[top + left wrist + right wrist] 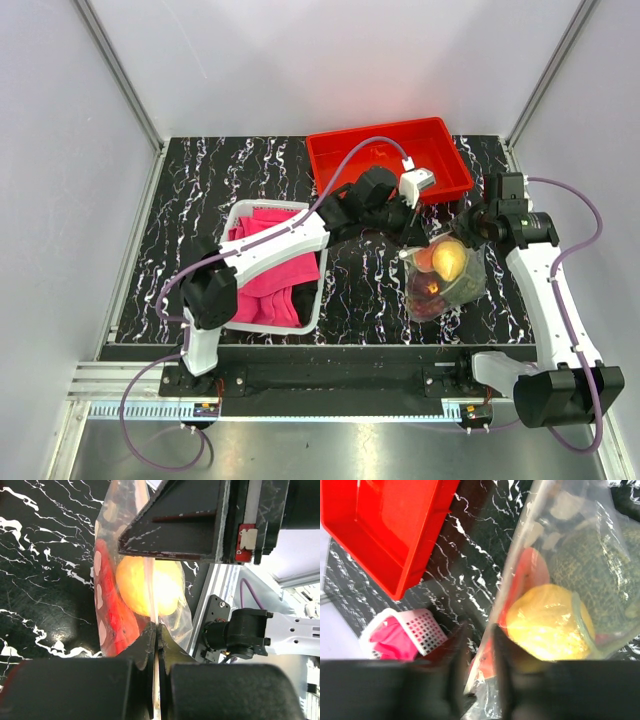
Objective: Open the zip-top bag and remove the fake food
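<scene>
The zip-top bag (447,285) hangs over the black table (370,295) near the red tray (322,165), fake food (547,627) inside. The left gripper (156,630) pinches its edge tight. The right gripper (479,680) has fingers either side of the edge; it is too blurry to tell if they squeeze.

A red tray (440,160) is set at the far side of the black, white-veined tabletop (360,290). A white perforated basket (319,290) is placed on the left of the tabletop, apart from the tray, and is filled with pink cloths (268,285). The tabletop is enclosed by pale walls (60,150).
</scene>
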`<action>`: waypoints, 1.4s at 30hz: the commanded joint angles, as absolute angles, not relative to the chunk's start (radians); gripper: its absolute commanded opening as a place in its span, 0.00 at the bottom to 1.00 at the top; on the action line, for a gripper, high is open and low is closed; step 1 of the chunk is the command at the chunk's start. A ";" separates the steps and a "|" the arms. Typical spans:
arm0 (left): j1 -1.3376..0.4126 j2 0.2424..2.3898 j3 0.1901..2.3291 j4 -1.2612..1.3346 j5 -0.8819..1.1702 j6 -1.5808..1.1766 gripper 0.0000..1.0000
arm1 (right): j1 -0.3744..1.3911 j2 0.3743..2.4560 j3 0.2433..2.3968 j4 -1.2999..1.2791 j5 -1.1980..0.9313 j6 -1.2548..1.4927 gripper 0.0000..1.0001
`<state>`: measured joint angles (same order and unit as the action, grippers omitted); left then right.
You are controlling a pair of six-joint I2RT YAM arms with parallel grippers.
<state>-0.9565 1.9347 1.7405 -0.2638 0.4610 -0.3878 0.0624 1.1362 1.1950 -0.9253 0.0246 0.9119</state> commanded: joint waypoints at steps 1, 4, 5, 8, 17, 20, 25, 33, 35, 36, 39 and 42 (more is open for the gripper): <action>-0.965 1.868 1.792 -0.268 0.414 -0.344 0.00 | 0.058 1.091 1.178 -0.901 0.003 0.933 0.23; -0.965 1.858 1.810 -0.293 0.393 -0.330 0.00 | 0.058 1.085 1.180 -0.884 -0.056 0.917 0.02; -0.965 1.855 1.819 -0.301 0.387 -0.328 0.00 | 0.060 1.088 1.181 -0.865 -0.081 0.890 0.00; -0.965 1.833 1.821 -0.316 0.379 -0.334 0.00 | 0.060 1.100 1.192 -0.807 -0.202 0.809 0.00; -0.965 1.790 1.770 -0.330 0.347 -0.344 0.07 | 0.060 1.092 1.206 -0.787 -0.221 0.761 0.00; -0.965 1.769 1.738 -0.330 0.328 -0.348 0.46 | 0.060 1.085 1.195 -0.781 -0.221 0.765 0.00; -0.965 1.704 1.684 -0.340 0.307 -0.327 0.62 | 0.060 1.081 1.186 -0.778 -0.230 0.775 0.00; -0.986 1.513 1.386 -0.183 0.203 -0.265 0.59 | 0.058 1.086 1.190 -0.773 -0.245 0.778 0.00; -0.999 1.449 1.313 -0.111 0.181 -0.236 0.59 | 0.058 1.089 1.195 -0.773 -0.250 0.779 0.00; -1.026 1.431 1.223 -0.024 0.129 -0.224 0.63 | 0.060 1.088 1.196 -0.775 -0.252 0.782 0.00; -1.081 1.362 1.017 0.246 0.023 -0.172 0.75 | 0.058 1.077 1.204 -0.773 -0.249 0.807 0.00; -1.117 1.351 0.898 0.507 -0.064 -0.158 0.78 | 0.058 1.072 1.210 -0.778 -0.239 0.831 0.00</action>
